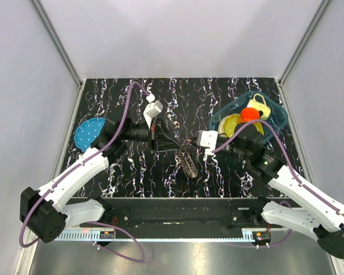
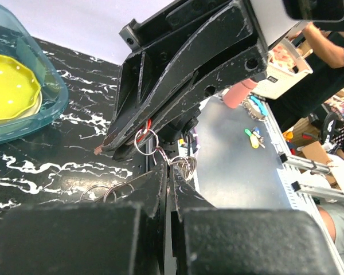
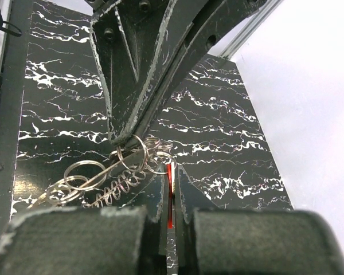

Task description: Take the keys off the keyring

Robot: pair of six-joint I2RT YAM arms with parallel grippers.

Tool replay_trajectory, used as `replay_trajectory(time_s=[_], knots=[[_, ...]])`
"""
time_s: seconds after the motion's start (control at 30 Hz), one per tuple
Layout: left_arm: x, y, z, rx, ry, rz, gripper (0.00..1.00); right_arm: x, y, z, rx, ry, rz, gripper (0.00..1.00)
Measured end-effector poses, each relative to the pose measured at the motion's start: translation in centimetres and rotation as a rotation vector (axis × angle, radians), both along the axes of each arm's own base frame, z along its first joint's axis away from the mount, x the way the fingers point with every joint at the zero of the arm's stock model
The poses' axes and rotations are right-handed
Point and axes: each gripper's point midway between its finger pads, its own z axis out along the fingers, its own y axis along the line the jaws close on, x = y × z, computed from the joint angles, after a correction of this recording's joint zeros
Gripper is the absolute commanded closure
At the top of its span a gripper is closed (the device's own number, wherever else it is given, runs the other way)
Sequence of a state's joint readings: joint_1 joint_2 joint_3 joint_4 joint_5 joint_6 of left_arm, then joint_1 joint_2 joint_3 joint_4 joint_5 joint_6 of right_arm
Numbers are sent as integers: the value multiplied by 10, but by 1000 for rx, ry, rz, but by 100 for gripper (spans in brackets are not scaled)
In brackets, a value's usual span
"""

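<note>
Two grippers meet tip to tip, both shut: the right gripper (image 3: pixel 169 177) clamps the thin red piece (image 3: pixel 170 197), and the left gripper (image 2: pixel 167 172) pinches a silver split ring (image 3: pixel 135 148) of the same bunch. The keys (image 1: pixel 187 165) trail from there down to the black marbled table (image 1: pixel 132 177), near a teal tub (image 1: pixel 281 114) holding yellow dishes; a blue dotted disc (image 1: pixel 89 133) lies well apart at the left edge
</note>
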State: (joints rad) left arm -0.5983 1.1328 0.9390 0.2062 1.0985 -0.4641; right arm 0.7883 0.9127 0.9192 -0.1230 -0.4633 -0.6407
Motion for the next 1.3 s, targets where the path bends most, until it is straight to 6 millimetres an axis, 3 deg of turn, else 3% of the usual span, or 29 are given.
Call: replay_trajectory(time_s=[0.6,1.0,1.13,1.3], knots=[[13,-6,-26,91,-11,-3,100,3,1,-13,-71,27,5,100],[28,-12,-41,126,33,39,100,16,3,-31,-115,67,-35,100],[32,-12,-42,128,31,59,95,18,2,-31,-114,75,-50,100],[37,-13,-41,129,35,88,79,19,2,-30,-105,89,-65,100]])
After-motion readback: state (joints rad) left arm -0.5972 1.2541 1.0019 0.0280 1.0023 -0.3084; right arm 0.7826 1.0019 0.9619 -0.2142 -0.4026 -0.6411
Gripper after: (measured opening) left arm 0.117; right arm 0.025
